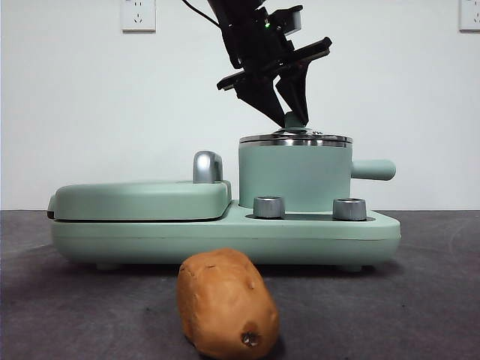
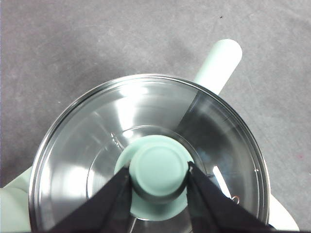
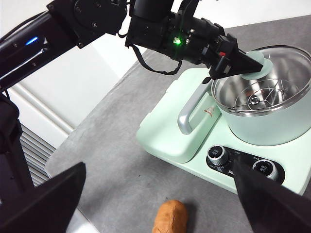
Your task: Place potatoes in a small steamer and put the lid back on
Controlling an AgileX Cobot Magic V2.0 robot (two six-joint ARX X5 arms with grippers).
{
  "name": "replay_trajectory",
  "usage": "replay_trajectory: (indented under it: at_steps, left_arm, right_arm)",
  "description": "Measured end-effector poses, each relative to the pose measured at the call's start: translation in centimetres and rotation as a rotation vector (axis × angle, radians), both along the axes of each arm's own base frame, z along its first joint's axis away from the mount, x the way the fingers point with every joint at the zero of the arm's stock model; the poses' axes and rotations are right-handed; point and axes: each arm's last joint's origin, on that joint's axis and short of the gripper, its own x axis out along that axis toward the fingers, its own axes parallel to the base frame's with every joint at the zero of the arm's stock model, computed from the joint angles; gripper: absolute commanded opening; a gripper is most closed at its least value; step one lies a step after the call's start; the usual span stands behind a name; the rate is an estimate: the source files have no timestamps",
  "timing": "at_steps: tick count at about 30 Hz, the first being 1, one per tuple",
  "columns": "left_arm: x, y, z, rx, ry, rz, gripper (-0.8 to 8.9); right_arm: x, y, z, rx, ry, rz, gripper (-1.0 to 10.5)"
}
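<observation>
— Where was your left gripper [image 1: 291,112] just then?

— Directly above the pot [image 1: 295,174], my two jaws pinched on the small green knob of the lid [image 2: 146,160]. The lid sat flat on the pot's steel rim, and through the glass I could see the shiny inside.

— And the potato [image 1: 226,304]?

— On the table in front of the cooker [image 1: 225,234], well apart from my left gripper and lower than the pot. Its end with the dark spot faced the front camera. It was not in the pot.

— What about your other hand?

— My right gripper [image 3: 160,204] hung high over the table on the potato's side of the cooker, jaws spread wide, with nothing between them. The potato lay below it, just beyond the cooker's front edge with the two dials [image 3: 217,154].

— What surrounded the pot?

— The pot stood on the pale green cooker, its stubby handle [image 1: 373,169] pointing away from the flat griddle cover [image 1: 142,199] beside it. The cover had a steel handle [image 1: 207,166]. The table [image 1: 420,300] was dark grey, and behind the cooker was a white wall with a socket [image 1: 139,14].
</observation>
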Motion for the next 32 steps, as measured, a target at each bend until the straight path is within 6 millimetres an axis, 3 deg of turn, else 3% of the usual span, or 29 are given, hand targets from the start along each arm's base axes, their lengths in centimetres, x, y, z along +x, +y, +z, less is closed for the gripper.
replay_trajectory:
  at_steps: [9, 18, 26, 32]
  left_arm:
    - [-0.2, 0.2, 0.4, 0.011, 0.011, -0.001, 0.13]
    - [-1.6, 1.5, 4.9, -0.021, -0.024, 0.004, 0.13]
    - [-5.9, 6.2, 10.7, 0.003, -0.019, 0.013, 0.13]
    - [-7.8, 9.6, 12.8, 0.039, 0.017, 0.047, 0.13]
  right_arm:
    - [0.0, 0.0, 0.0, 0.0, 0.0, 0.0, 4.8]
    - [0.0, 0.0, 0.0, 0.0, 0.004, 0.0, 4.8]
    - [0.0, 0.0, -0.1, 0.0, 0.009, 0.0, 4.8]
    - [0.0, -0.1, -0.2, -0.014, 0.027, -0.033, 4.8]
